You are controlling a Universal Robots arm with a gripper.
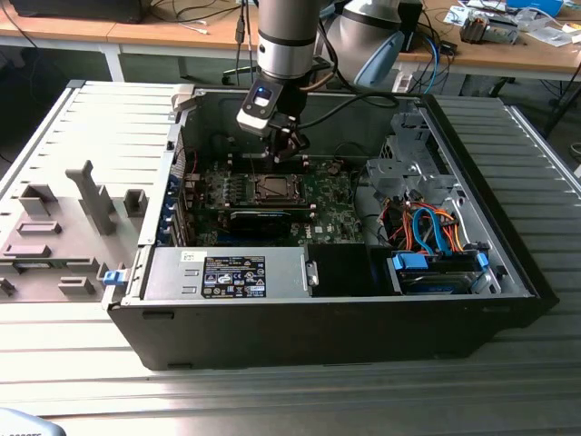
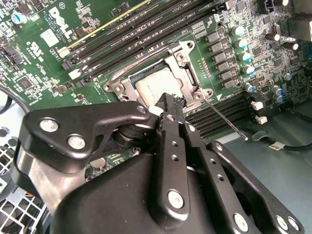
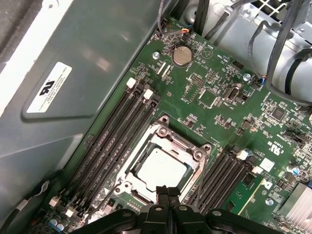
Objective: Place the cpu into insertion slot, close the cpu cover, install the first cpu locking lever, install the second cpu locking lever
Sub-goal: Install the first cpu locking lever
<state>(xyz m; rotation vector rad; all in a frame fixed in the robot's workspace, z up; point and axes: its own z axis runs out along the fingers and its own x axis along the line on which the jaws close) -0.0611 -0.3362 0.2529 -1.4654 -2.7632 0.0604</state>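
A ribbed metal table (image 1: 272, 400) stands in front of two wooden desks (image 1: 182, 32). On it lies one open black computer case (image 1: 363, 336).

There is one cpu (image 3: 161, 168). It sits inside the one insertion slot (image 3: 163, 122), directly under the tips of the jaws. Its silvery top shows through the square window of the one cpu cover (image 3: 196, 165), which seems to lie flat on the socket around it. The gripper (image 3: 162, 191) hangs over the near edge of the cpu. Its two fingers are pressed together with no gap, and I see nothing held between them.

In the second wrist view the gripper (image 2: 170, 101) points at the same cpu (image 2: 151, 87) and cover (image 2: 192, 78). One thin locking lever (image 2: 224, 118) stands out from a corner of the socket, beside the jaws, and slants away over the board. It is not latched down.

Two banks of long black memory slots (image 3: 109, 146) run along the socket, one on each side of the jaws. Beyond the jaws, past the socket, the first wrist view has one round coin battery (image 3: 181, 56).

The exterior view gives the whole scene. The one arm (image 1: 286, 36) comes down into the case, with the gripper (image 1: 289, 150) just above the insertion slot (image 1: 272, 189). One grey fixture plate (image 1: 91, 195) lies outside the case, well apart from the jaws, at the exterior view's left.
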